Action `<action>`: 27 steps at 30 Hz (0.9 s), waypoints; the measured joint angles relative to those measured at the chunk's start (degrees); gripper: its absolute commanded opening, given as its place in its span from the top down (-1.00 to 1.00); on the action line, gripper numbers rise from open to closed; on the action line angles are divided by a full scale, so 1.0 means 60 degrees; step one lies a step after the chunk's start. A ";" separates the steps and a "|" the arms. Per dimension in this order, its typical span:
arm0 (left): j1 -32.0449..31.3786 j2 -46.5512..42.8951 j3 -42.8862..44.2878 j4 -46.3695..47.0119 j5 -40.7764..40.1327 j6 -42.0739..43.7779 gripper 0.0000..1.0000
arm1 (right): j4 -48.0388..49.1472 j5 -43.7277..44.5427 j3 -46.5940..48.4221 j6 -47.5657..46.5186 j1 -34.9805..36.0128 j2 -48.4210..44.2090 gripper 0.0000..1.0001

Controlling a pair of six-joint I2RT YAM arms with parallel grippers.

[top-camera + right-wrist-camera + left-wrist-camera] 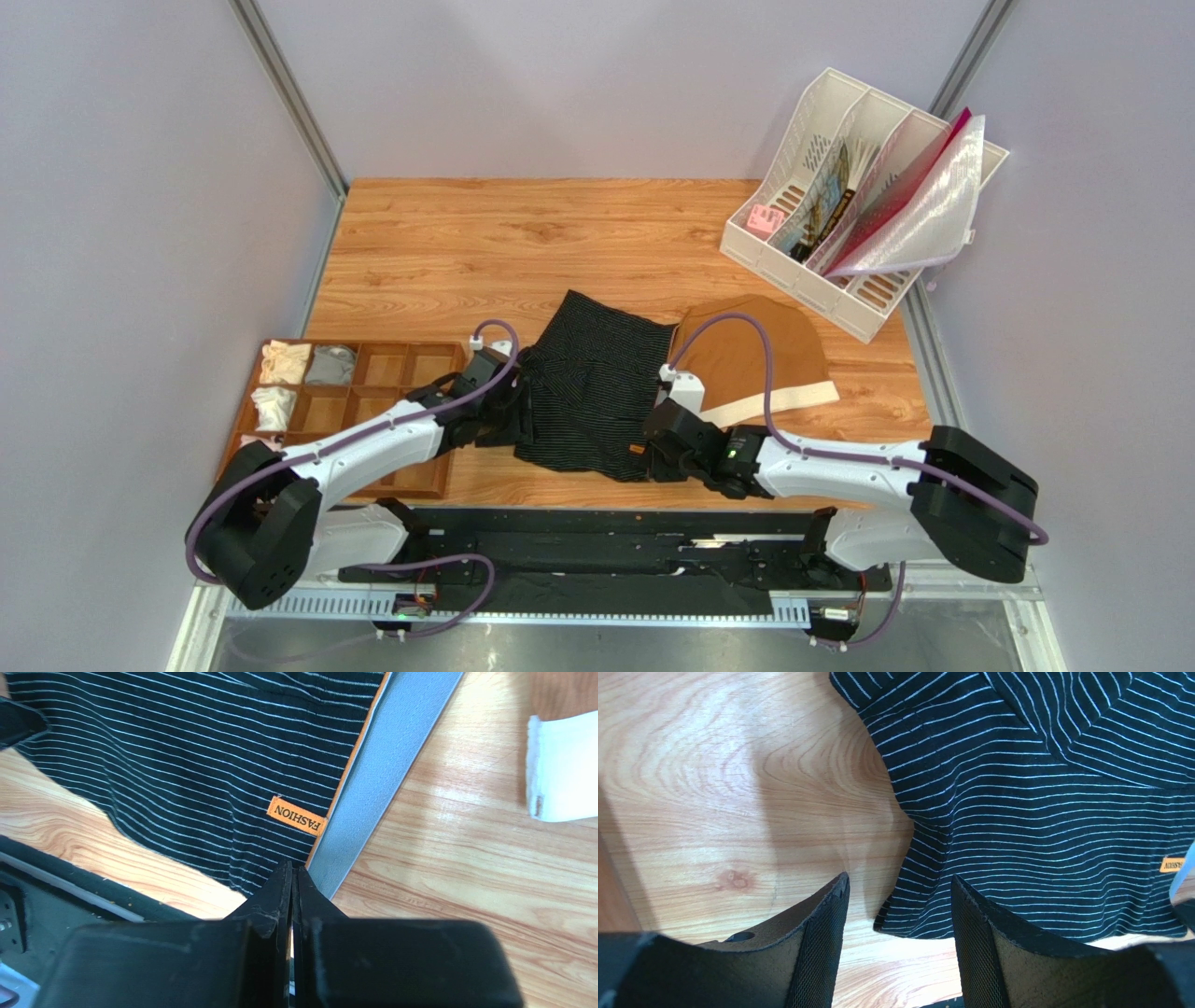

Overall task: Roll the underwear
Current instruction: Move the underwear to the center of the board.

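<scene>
The underwear [596,385] lies spread flat on the wooden table, black with fine pale stripes. The left wrist view shows its near left corner [1046,798]. The right wrist view shows its body [196,756], an orange label [296,815] and the light grey waistband [393,763]. My left gripper [511,416] hovers open at that left corner, and the fabric edge lies between its fingers [899,882] without touching them. My right gripper [651,448] is shut, its tips [291,869] hovering over the near waistband corner.
Brown briefs [751,357] with a cream waistband [561,766] lie just right of the underwear. A wooden compartment tray [407,367] holding rolled cloths [288,361] sits at the left. A white file rack [856,196] stands at the back right.
</scene>
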 measured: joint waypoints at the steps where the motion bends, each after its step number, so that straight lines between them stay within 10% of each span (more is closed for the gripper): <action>1: -0.0015 0.0000 -0.0022 0.0036 0.0015 0.0004 -0.21 | -0.0084 0.0044 -0.0004 0.0018 0.0018 -0.0189 1.00; 10: -0.0200 0.0047 -0.0087 0.0328 0.0051 -0.0073 -0.22 | -0.0361 0.0623 -0.0535 0.0477 0.0098 -0.2084 0.98; 27: -0.0339 -0.0106 -0.0306 0.0645 -0.0171 -0.0510 -0.22 | 0.0459 -0.0062 -0.0980 0.0889 0.0142 -0.1552 0.34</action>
